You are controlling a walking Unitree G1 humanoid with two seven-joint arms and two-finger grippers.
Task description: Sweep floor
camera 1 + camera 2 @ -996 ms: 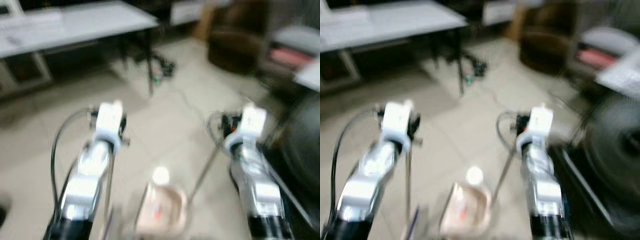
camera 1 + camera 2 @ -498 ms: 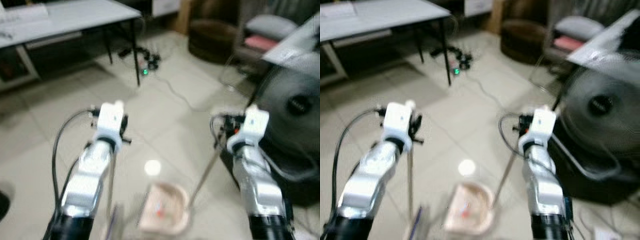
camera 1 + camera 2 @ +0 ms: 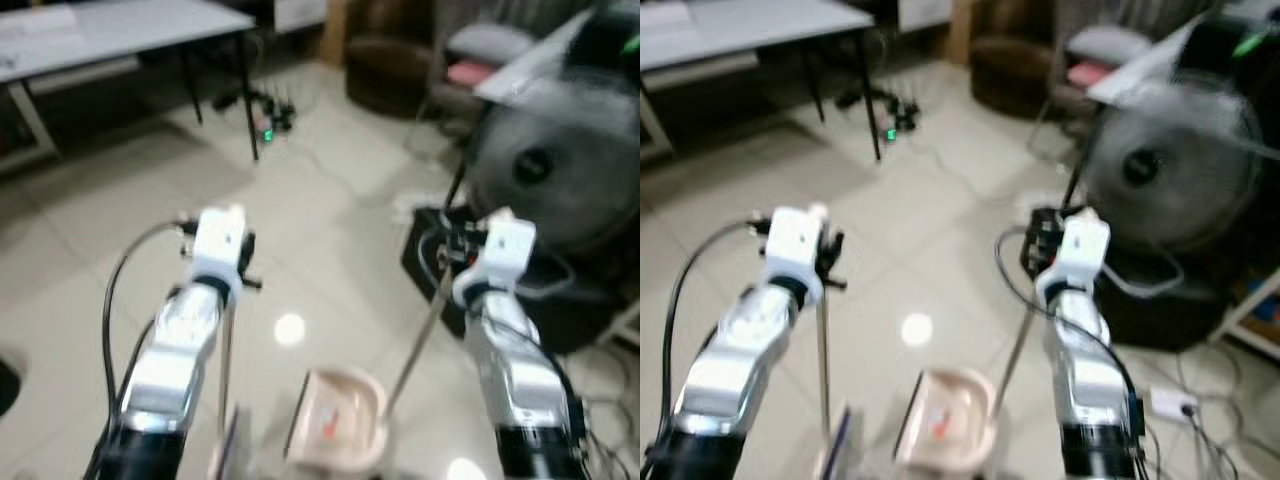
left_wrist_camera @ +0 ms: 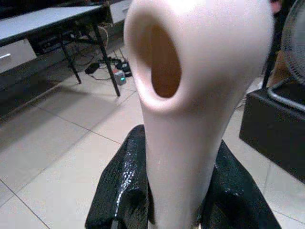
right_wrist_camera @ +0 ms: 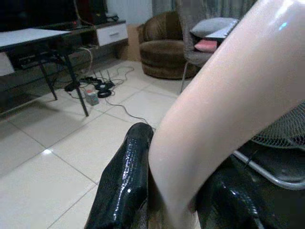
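1. Handling, as I judge it: both tools look light, with thin stiff metal shafts and hard, glossy plastic grips that could twist or slip between the fingers. The best hold is on the thick plastic grip at the top, where each is already taken.
2. Left gripper (image 3: 222, 262) is raised at the robot's left; its black fingers (image 4: 119, 191) are closed around the pale pink broom handle (image 4: 190, 95), which has a hanging hole through its end. The shaft runs straight down to a blurred broom head (image 3: 232, 450) near the floor (image 3: 120, 230).
3. Right gripper (image 3: 495, 270) is raised at the robot's right, its fingers (image 5: 121, 186) clamped on the dustpan handle (image 5: 224, 105), same glossy pink.
4. That shaft slants down and inward to the dustpan (image 3: 335, 420), a pale pink tray low between the two arms, with a small orange-red speck inside.
5. Surroundings: a grey surface (image 3: 120, 25) to the far left, a large fan (image 3: 550, 170) close on the right, cables (image 3: 265, 115) on the tiles.
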